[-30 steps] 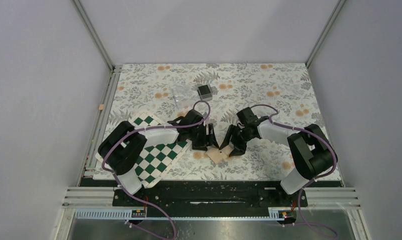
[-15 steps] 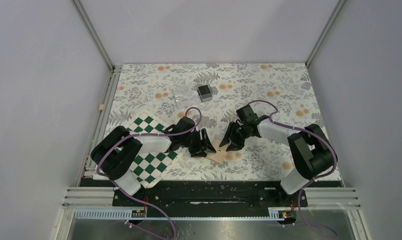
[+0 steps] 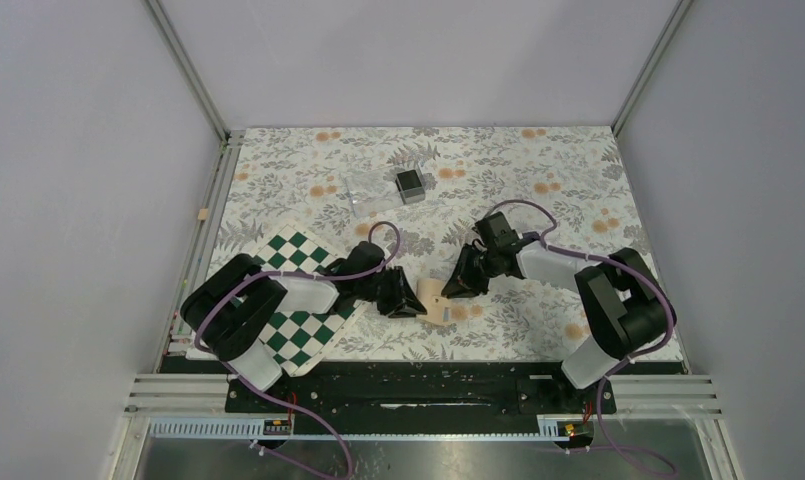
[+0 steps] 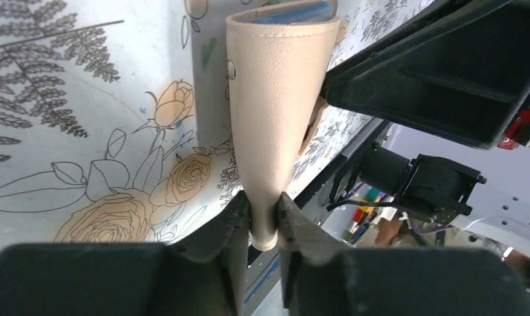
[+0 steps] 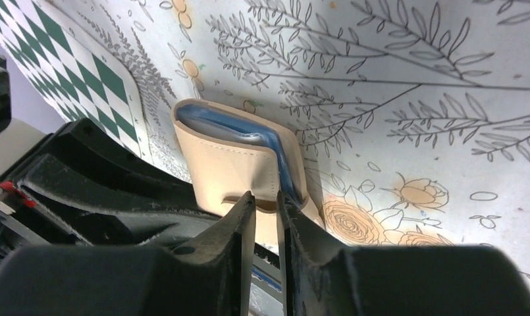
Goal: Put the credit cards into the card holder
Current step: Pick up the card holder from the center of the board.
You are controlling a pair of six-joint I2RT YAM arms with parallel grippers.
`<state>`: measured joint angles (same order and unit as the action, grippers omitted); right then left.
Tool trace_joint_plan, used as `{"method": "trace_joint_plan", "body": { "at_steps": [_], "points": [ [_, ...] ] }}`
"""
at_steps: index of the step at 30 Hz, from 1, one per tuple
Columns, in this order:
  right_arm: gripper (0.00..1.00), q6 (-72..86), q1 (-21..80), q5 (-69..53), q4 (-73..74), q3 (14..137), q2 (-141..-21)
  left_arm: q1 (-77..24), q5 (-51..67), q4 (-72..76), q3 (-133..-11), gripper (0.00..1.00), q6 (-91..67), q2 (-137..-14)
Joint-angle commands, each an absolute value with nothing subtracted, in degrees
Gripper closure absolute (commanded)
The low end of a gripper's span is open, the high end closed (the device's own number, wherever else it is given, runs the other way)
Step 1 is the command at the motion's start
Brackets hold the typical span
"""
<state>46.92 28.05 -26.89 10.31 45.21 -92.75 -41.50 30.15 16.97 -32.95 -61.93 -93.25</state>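
The card holder (image 3: 437, 301), a tan folded wallet with light blue lining, sits on the floral mat between my two grippers. In the left wrist view the card holder (image 4: 275, 99) stands on edge, and my left gripper (image 4: 265, 220) is shut on its near end. From the other side, my right gripper (image 5: 266, 197) is shut on the front flap of the card holder (image 5: 226, 158), beside the blue lining (image 5: 278, 155). Seen from above, the left gripper (image 3: 410, 299) and right gripper (image 3: 456, 286) face each other across it. The credit cards are out of view.
A green-and-white chequered board (image 3: 313, 305) lies under the left arm. A small dark square object (image 3: 410, 183) and a clear plastic box (image 3: 363, 192) sit further back on the mat. The black base rail (image 3: 408, 385) runs along the near edge.
Both grippers closed in on the card holder from opposite sides, their jaws narrowing from wide open onto it. The card holder shifted slightly.
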Motion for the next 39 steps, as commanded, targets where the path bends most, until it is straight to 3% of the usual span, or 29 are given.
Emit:
{"method": "trace_joint_plan", "body": {
  "at_steps": [1, 4, 11, 19, 30, 32, 36, 39],
  "points": [
    [0.75, 46.8, 28.4, -31.1, 6.4, 42.6, -87.8, -41.1, 28.8, 18.8, -35.4, 0.88, -60.0, -89.8],
    [0.7, 46.7, 28.3, -30.9, 4.9, 40.9, -84.4, -41.1, 26.8, 14.8, -36.4, 1.0, -58.2, -88.2],
    [0.32, 46.9, 28.4, -29.2, 2.0, 35.2, -73.6, -41.1, 21.4, 5.6, -38.5, 1.0, -52.8, -80.6],
    [0.21, 46.2, 27.2, -32.7, 1.8, 34.2, -67.6, -41.6, 22.6, 6.2, -38.0, 1.0, -48.8, -73.4],
    [0.22, 49.8, 24.1, -43.9, -6.3, 37.2, -71.0, -43.3, 27.0, 12.6, -37.0, 1.0, -48.6, -71.4],
    [0.27, 50.8, 24.0, -45.1, -7.7, 37.6, -72.1, -43.6, 27.1, 13.3, -37.0, 0.98, -48.8, -71.5],
    [0.49, 51.7, 24.1, -48.0, -9.7, 38.9, -74.3, -43.8, 27.5, 14.0, -37.0, 0.92, -48.8, -71.8],
    [0.58, 52.5, 24.1, -49.3, -11.3, 38.9, -74.4, -43.8, 27.2, 14.0, -36.7, 0.74, -48.7, -71.4]
  ]
}}
